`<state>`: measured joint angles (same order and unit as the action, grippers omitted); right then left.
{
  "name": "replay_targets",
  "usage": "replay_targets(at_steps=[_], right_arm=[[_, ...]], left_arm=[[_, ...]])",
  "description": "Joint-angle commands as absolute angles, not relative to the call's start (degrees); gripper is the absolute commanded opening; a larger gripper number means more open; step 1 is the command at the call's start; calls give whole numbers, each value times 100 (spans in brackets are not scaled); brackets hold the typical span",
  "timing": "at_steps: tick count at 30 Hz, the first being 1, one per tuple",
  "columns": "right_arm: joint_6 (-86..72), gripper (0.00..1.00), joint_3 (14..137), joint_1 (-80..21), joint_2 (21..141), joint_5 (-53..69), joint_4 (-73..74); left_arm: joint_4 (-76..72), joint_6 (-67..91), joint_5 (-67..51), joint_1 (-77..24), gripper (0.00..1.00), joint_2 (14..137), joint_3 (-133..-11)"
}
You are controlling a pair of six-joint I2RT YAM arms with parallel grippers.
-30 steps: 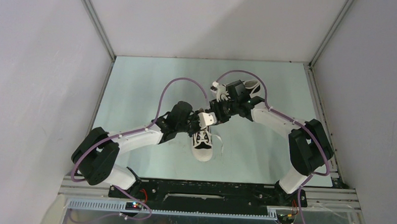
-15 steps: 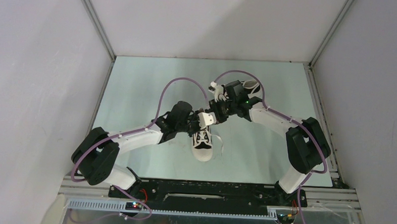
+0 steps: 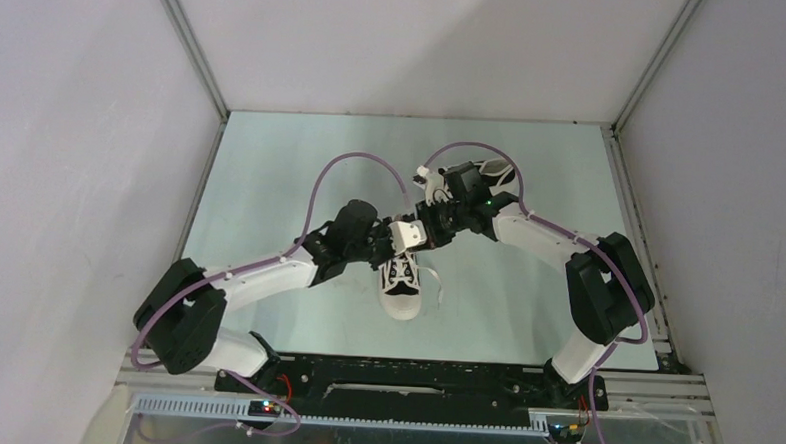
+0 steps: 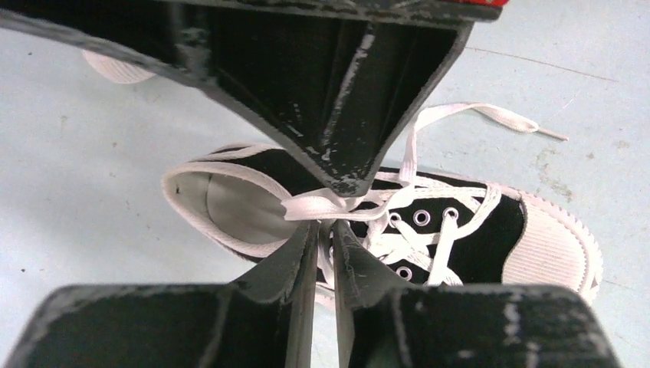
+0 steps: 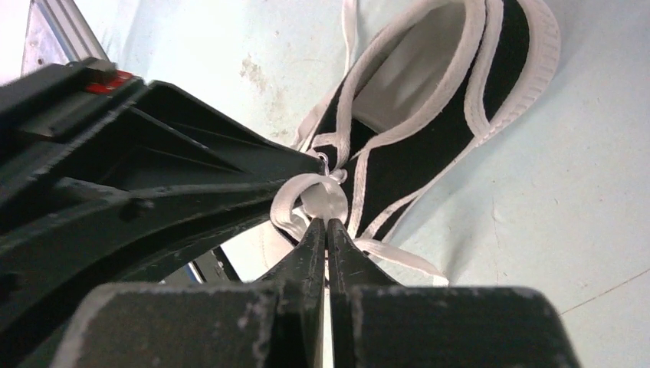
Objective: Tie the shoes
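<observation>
**Left.** My left gripper [image 4: 325,232] stands over the near shoe [image 4: 475,230], at the tongue end of its lacing. The fingers are narrowly parted with a strand of lace [image 4: 318,205] in the gap. Whether that strand is pinched or only passing through, I cannot tell.

**Centre.** The near shoe sits sole-down on the table [image 3: 291,178]. The lacing through its eyelets is in place. Above the top eyelets the lace is gathered into one small loop or crossing, and no finished bow is visible. One lace end [image 4: 498,117] trails loose on the table, just beside the shoe's toe half.

**Right.** My right gripper [image 5: 326,224] meets the left one directly above those same top eyelets, with its fingers pressed together on the gathered lace.

**Further right, beyond the near shoe.** The far shoe [image 3: 498,171] is mostly hidden behind my right arm — its laces cannot be assessed.

**Assessment.** The near shoe is mid-knot at best, and its loops are yet to be formed and cinched. The far shoe appears not yet started. I judge the task well short of half done.
</observation>
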<state>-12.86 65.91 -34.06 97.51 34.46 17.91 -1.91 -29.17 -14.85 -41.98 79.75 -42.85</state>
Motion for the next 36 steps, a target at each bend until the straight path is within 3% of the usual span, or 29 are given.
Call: replay_targets(at_steps=[1, 13, 20, 24, 27, 31, 34, 36], right_arm=[[-1139, 0, 6837, -3464, 9569, 3254, 2038], [-1217, 0, 6935, -3493, 9509, 3200, 2043], [-1280, 0, 6935, -3495, 9450, 3213, 1941], [-1307, 0, 6939, -3492, 9446, 3233, 1906], [-1345, 0, 6939, -3491, 9425, 3257, 1863], [-1358, 0, 6977, -3492, 9421, 3254, 1865], [-1378, 0, 7031, -3494, 9448, 3250, 1889], [-1405, 0, 7039, -3497, 9461, 3257, 1872]], left_arm=[[-176, -2763, -1326, -4177, 22, 7637, -4195], [-480, -1998, -1165, -4177, 34, 6670, -3568], [-1001, -351, -439, -4177, 43, 5694, -2991], [-1288, 765, 146, -4162, 32, 5123, -2665], [-1323, 1921, 935, -4158, 34, 4794, -2401], [-847, 2953, 855, -4142, 21, 4838, -2614], [-1417, 3550, 365, -4169, 24, 4984, -2390], [-1870, 3913, 201, -4228, 31, 5108, -2226]])
